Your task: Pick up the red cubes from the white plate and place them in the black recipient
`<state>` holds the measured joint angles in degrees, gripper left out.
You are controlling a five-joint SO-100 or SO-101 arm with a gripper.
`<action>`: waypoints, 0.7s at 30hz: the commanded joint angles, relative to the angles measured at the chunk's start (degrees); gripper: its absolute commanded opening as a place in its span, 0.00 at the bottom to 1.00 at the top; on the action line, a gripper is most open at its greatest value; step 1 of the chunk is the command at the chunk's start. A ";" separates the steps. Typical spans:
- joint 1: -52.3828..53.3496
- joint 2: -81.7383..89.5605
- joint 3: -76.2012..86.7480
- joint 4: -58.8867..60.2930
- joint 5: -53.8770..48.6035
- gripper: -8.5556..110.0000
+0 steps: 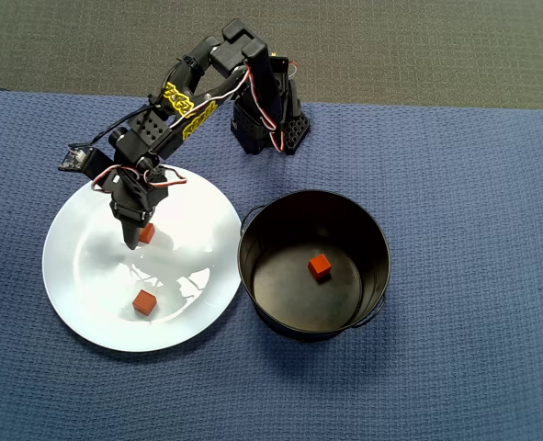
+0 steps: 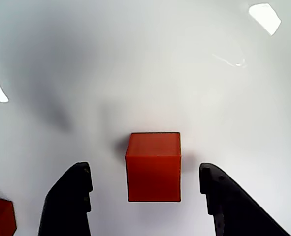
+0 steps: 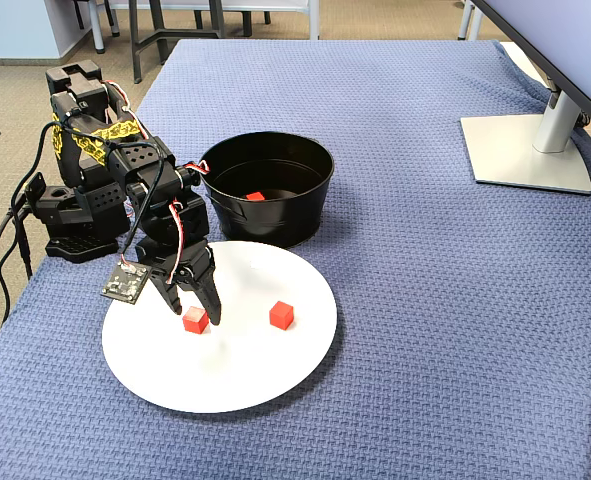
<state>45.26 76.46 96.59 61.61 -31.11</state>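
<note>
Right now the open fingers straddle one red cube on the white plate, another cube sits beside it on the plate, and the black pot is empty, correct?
Not quite: the black pot is not empty. The overhead view shows one red cube on its bottom. The rest stands: the gripper is open around a cube, with another on the white plate.

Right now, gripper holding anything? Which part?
Nothing held. The gripper is open, fingers straddling a red cube on the white plate with gaps both sides.
</note>
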 commanded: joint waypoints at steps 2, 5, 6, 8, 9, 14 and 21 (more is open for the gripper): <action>-0.35 -0.79 -0.35 -2.02 -3.34 0.24; -0.35 -1.14 -0.62 -2.37 -4.92 0.22; -0.26 -1.14 -0.62 -2.64 -5.01 0.22; -0.26 -1.14 -0.53 -2.99 -5.10 0.20; -0.18 -0.97 -0.53 -2.99 -4.83 0.18; -0.09 0.00 -0.97 -3.16 -2.64 0.07; -3.08 9.58 -6.68 5.54 5.36 0.07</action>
<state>44.91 77.70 95.71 62.31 -30.15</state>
